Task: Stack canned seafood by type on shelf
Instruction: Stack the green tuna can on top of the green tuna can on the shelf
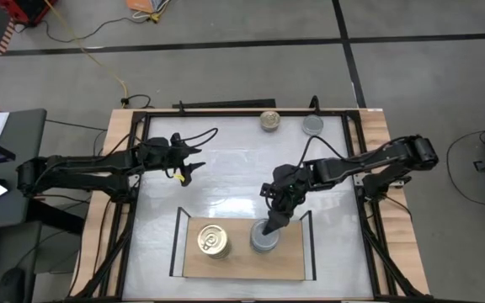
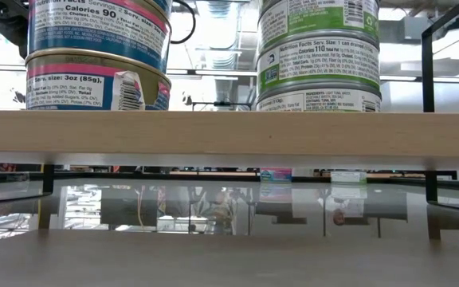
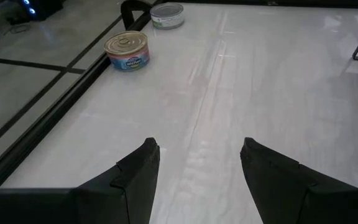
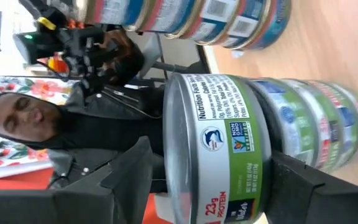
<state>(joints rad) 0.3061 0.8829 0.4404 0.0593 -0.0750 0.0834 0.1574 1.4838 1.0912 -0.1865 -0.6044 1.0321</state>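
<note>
The wooden shelf (image 1: 242,261) stands at the table's near edge and bears two stacks of canned seafood: gold-lidded tins (image 1: 214,241) with blue and pink labels (image 2: 94,56), and silver-lidded tins (image 1: 263,241) with green labels (image 2: 317,56). My right gripper (image 1: 269,225) slants down over the silver stack, open, with one finger on each side of the top tin (image 4: 219,149). A gap shows beside one finger. My left gripper (image 1: 188,164) hovers open over bare table at the left. A gold-lidded tin (image 1: 269,120) and a silver-lidded tin (image 1: 313,124) rest on the table by the far edge.
Black metal uprights (image 1: 176,240) stand at both ends of the shelf. A black frame (image 1: 138,168) runs around the white tabletop. The two loose tins (image 3: 127,50) (image 3: 166,15) sit close to the far frame bar. A person (image 4: 23,118) shows beyond the table.
</note>
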